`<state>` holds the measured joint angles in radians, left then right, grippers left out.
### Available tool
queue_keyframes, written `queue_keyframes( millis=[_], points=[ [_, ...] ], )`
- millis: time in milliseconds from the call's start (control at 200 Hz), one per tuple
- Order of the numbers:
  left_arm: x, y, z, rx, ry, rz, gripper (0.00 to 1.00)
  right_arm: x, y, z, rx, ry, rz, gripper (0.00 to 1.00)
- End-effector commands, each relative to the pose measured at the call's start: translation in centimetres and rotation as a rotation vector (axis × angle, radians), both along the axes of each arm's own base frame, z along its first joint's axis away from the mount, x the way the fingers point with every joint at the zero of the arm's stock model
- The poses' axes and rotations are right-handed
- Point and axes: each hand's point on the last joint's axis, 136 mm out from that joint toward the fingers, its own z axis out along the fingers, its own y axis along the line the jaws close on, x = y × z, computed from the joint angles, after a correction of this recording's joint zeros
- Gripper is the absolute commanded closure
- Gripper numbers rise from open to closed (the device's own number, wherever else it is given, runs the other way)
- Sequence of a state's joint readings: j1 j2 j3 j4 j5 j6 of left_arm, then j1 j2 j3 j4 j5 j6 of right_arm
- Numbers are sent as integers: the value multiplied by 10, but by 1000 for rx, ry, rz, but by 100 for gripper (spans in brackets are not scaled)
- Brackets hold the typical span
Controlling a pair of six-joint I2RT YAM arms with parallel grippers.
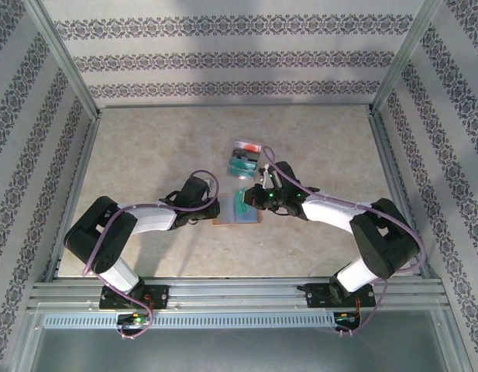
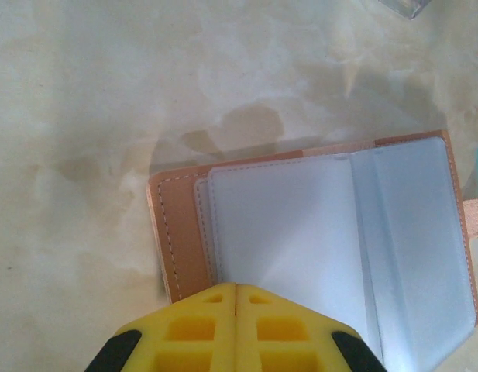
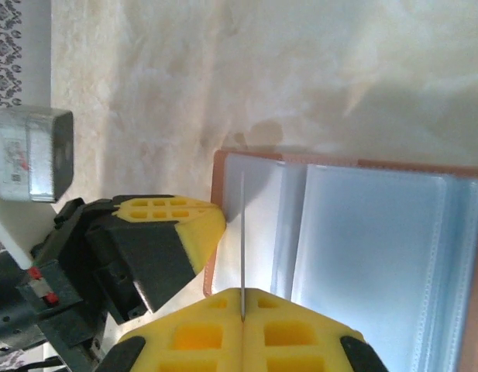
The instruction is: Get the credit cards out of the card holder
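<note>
The small brown leather-like bifold card holder (image 1: 237, 218) lies open on the marbled beige table (image 1: 146, 155) between the arms, 2 blue-grey pockets up. The left gripper (image 2: 236, 288), fingers pressed together, sits over its left panel. The right gripper (image 3: 242, 298) pinches 1 thin teal card (image 1: 240, 203) edge-on. Light and floppy, the holder probably needs pinning; stiff, slick cards suit an edge pinch.

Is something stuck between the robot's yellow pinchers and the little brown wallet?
Only the thin card in the right gripper. The left gripper, shut, sits right over the flat brown leather card holder with blue-grey pockets. The right gripper is at its edge, pinching a thin card edge-on.
</note>
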<state>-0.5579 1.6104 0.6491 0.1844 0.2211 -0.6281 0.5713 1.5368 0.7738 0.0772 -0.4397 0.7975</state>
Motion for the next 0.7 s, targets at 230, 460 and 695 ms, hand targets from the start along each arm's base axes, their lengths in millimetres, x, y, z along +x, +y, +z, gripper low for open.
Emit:
queue_keyframes(
  millis=[230, 460, 695],
  points=[
    [-1, 17, 21, 53, -40, 5, 66, 28, -37, 39, -374, -191, 136, 100],
    [4, 28, 49, 63, -108, 46, 36, 60, -38, 68, -493, -351, 263, 100],
    [9, 50, 63, 106, -149, 118, 1, 87, -18, 77, -537, -494, 486, 100]
  ],
)
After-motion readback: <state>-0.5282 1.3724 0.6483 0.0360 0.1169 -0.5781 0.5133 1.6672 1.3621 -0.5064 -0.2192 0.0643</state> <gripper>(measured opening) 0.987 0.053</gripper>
